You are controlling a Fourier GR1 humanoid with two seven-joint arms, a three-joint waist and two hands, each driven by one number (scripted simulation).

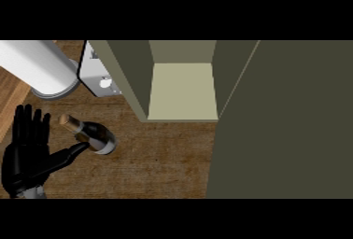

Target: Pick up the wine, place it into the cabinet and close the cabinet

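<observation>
Fingers [29, 122] of 1 left hand [24, 158] stretch straight, thumb touching 1 wine bottle [93, 135]. It stands on the worktop [158, 163] by 1 open cabinet [183, 88].

the brown counter [162, 161] carries the wine bottle [93, 135], open cabinet [180, 88] and white cylinder [38, 65].

A mottled brown table [165, 163] fills the lower middle of the view, meeting a lighter wood-grain strip [10, 91] at far left. A white cylinder [38, 65] and a pale grey appliance [96, 74] stand at upper left.
</observation>
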